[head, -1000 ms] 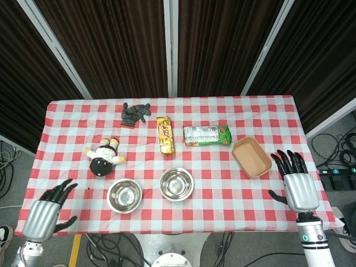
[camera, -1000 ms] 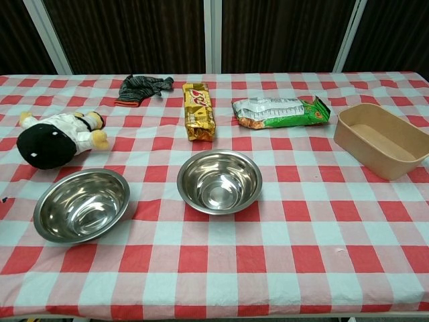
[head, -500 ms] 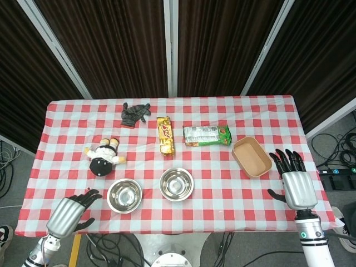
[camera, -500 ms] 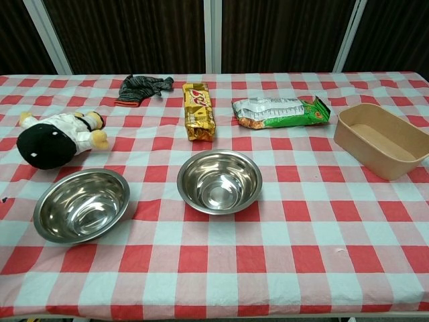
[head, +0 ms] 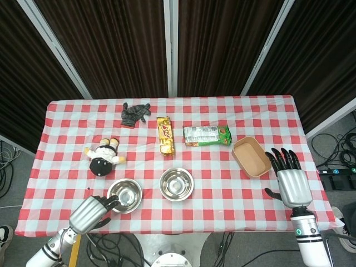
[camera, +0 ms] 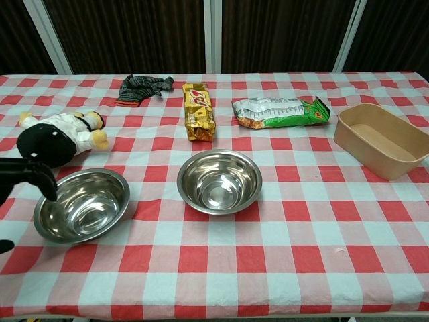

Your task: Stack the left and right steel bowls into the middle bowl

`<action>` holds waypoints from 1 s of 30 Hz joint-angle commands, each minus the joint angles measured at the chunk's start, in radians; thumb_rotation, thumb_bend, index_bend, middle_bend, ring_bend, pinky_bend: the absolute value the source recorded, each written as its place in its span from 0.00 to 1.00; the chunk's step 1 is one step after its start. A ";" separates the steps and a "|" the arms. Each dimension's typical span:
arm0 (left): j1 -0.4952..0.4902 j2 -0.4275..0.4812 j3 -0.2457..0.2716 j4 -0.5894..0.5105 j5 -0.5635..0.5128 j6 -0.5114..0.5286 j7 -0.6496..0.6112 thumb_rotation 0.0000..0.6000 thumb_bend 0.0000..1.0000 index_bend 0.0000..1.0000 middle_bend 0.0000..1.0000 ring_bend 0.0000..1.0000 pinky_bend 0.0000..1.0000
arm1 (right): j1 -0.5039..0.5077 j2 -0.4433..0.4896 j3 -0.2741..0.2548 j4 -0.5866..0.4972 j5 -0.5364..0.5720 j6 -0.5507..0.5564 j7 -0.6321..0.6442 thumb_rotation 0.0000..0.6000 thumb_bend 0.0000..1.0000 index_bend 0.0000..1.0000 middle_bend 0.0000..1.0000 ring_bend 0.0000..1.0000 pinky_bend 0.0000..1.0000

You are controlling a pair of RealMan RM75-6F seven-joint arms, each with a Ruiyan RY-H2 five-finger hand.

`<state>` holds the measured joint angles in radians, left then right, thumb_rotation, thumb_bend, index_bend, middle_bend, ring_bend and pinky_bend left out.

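Two steel bowls show on the checked cloth. The left bowl (head: 124, 195) (camera: 82, 204) sits near the front edge, and the middle bowl (head: 176, 183) (camera: 219, 181) lies just to its right. Both are upright and empty. My left hand (head: 92, 212) (camera: 25, 178) is at the left bowl's left rim, with its dark fingers (camera: 37, 176) spread by the rim and holding nothing. Whether they touch the rim is unclear. My right hand (head: 290, 181) hovers open at the table's right edge, far from both bowls, and shows only in the head view.
A tan container (head: 252, 157) (camera: 379, 139) stands beside my right hand. A plush doll (head: 103, 157) (camera: 57, 137) lies behind the left bowl. Further back are a dark glove (head: 135, 113), a yellow snack pack (head: 164, 135) and a green snack bag (head: 206, 134).
My left hand has moved right from the table's left front corner to the left bowl's rim and now enters the chest view. The right hand drifted slightly left. The bowls have not moved.
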<state>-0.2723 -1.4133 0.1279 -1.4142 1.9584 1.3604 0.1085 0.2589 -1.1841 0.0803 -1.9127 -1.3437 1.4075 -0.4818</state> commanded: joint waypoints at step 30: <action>-0.061 -0.116 0.028 0.212 -0.066 -0.021 -0.064 1.00 0.23 0.43 0.44 0.63 0.80 | 0.021 -0.006 0.022 -0.033 0.067 -0.042 -0.071 1.00 0.00 0.11 0.08 0.00 0.05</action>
<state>-0.3321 -1.5237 0.1548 -1.2106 1.8908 1.3347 0.0419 0.2793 -1.1899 0.1016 -1.9450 -1.2773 1.3658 -0.5521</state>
